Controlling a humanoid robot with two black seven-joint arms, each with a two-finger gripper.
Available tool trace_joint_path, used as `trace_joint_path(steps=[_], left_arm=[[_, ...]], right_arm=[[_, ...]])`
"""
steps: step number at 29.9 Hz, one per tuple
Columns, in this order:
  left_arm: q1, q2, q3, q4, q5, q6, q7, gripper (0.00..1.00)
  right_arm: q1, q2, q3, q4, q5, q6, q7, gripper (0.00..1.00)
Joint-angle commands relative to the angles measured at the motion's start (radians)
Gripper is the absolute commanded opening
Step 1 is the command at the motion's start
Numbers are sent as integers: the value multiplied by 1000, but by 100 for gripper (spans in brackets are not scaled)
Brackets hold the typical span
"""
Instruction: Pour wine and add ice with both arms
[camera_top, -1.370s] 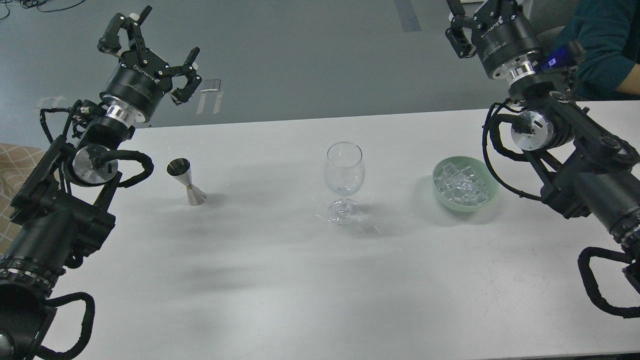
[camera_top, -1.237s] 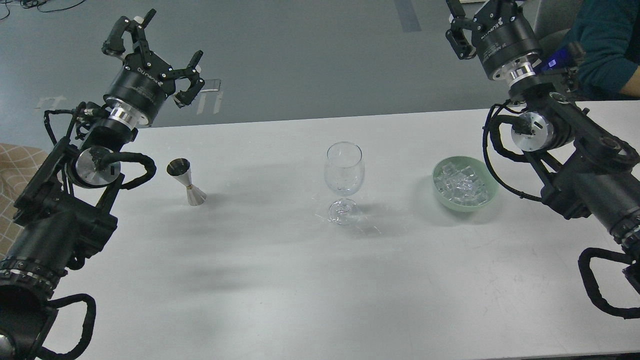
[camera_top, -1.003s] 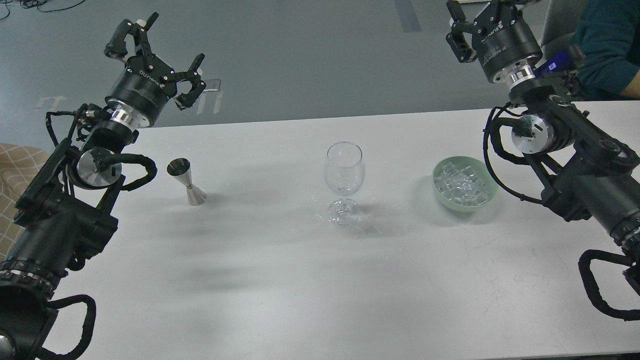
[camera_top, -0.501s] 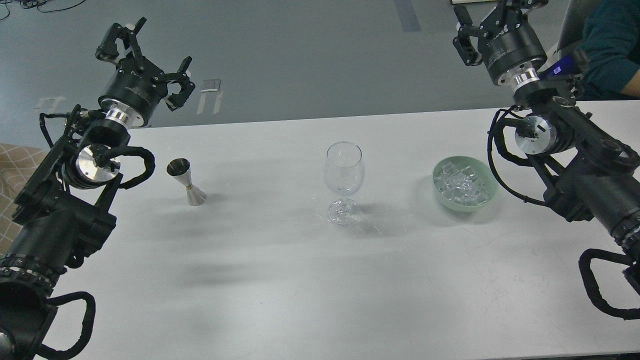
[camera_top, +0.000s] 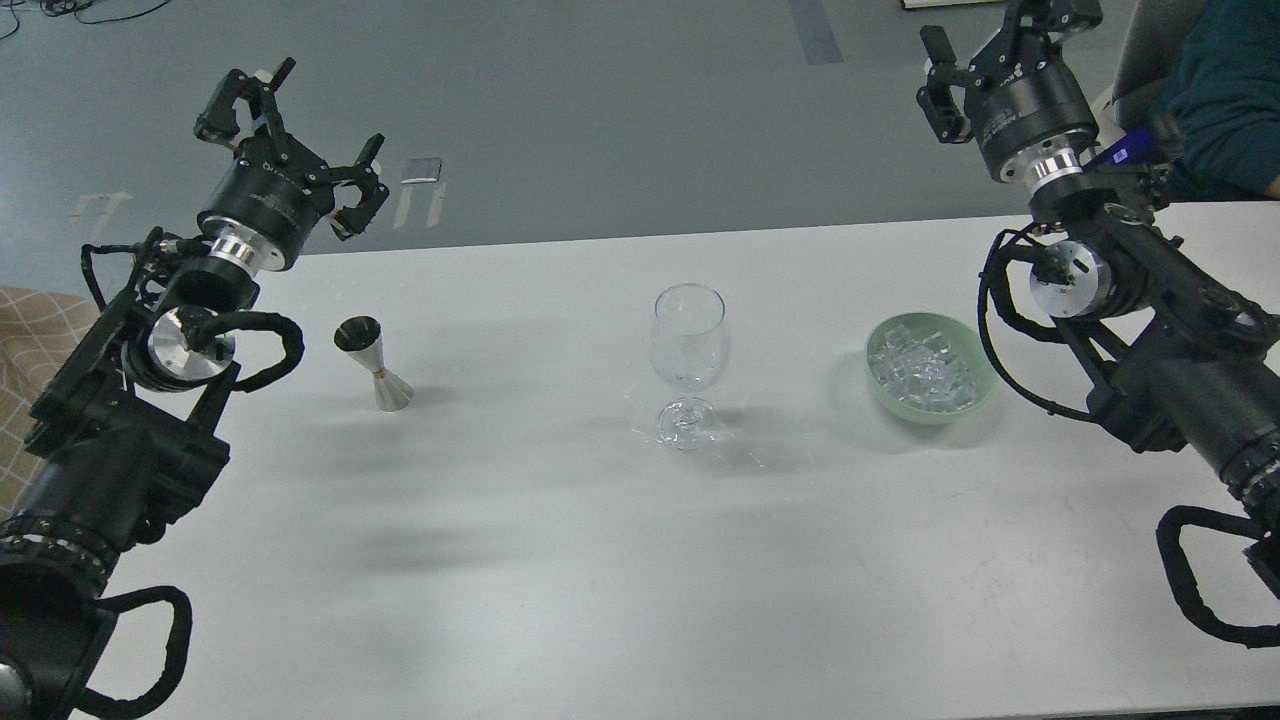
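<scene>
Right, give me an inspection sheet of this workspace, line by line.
Surface: white table, scuffed at the right, otherwise bare.
Job's things: empty wine glass upright at centre; ice heaped in a green bowl to its right; steel jigger upright at left. No bottle seen.
Clutter: nothing seen.
Grippers: left gripper open, raised beyond the table's far edge, holding nothing; right gripper partly cut off by the frame, its state unclear.
Cables: black loops hang at both arms, clear of the items.
Surroundings: grey floor with tape marks; a person in teal at upper right.
</scene>
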Motion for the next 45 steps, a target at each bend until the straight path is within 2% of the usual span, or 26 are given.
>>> trace_joint_path(steps=[1, 6, 12, 15, 18, 19, 25, 31, 38, 40, 44, 45], left_arm=[[2, -17, -1, 3, -3, 4, -10, 98], [-3, -11, -1, 3, -1, 4, 2, 98], [-1, -11, 1, 5, 97, -22, -14, 98], [3, -19, -1, -4, 268, -19, -63, 98], [6, -22, -2, -11, 330, -12, -140, 98], [6, -22, -2, -11, 330, -4, -152, 99], [-1, -49, -6, -11, 324, 56, -149, 98], [-3, -60, -4, -18, 324, 58, -160, 98], [-3, -58, -4, -21, 324, 42, -142, 98], [-2, -55, -6, -40, 324, 45, -111, 98], [17, -39, -21, -139, 260, 51, -21, 97], [21, -31, -22, -152, 235, 53, -12, 96]], right_arm=[[0, 2, 0, 5, 0, 10, -2, 100], [0, 2, -1, 9, 0, 18, -2, 100], [0, 3, -1, 9, 1, 33, -2, 100], [-2, 6, -1, 9, 1, 35, -2, 100], [-8, 6, 0, 9, 1, 33, 0, 100], [-9, 6, 0, 9, 1, 33, 0, 100], [-5, 6, 2, 11, 1, 35, 0, 100], [-6, 6, 0, 11, 1, 32, 0, 100], [-5, 8, 0, 12, 1, 30, 0, 100], [-5, 8, -1, 12, 1, 29, 0, 100], [-3, 8, -1, 14, 1, 26, 0, 100], [-2, 8, -1, 14, 1, 26, 0, 100]])
